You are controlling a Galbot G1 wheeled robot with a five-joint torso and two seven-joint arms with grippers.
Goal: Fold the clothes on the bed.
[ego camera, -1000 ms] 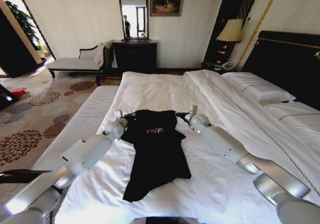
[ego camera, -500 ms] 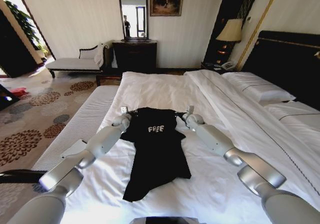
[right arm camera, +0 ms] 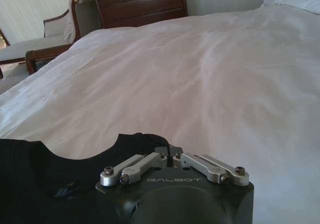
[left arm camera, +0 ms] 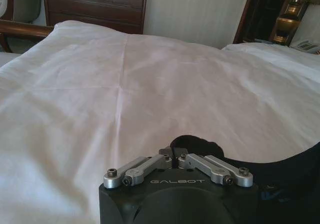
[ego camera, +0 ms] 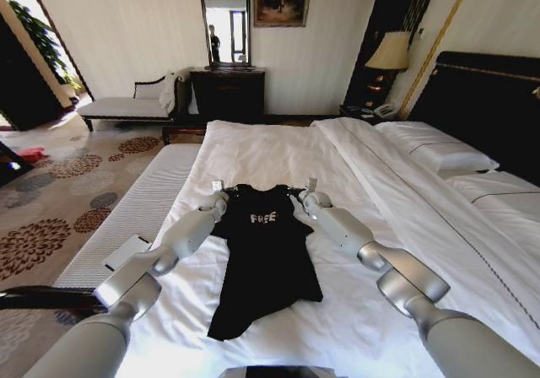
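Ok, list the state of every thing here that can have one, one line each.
T-shirt: spread lengthwise on the duvet, lettering up, top edge pinched at both shoulders.
Left pincer: shut on the T-shirt's left shoulder.
Right pincer: shut on the T-shirt's right shoulder.
Bed: made, white duvet smooth with light creases.
Pillows: lying flat by the headboard.
Lamp: cannot tell if lit.

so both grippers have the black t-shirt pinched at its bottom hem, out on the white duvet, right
Not quite. The head view shows the left gripper and right gripper holding the black T-shirt at its shoulders, the far end beside the "FREE" lettering, not the bottom hem. It does lie on the white duvet, jaws shut on fabric.
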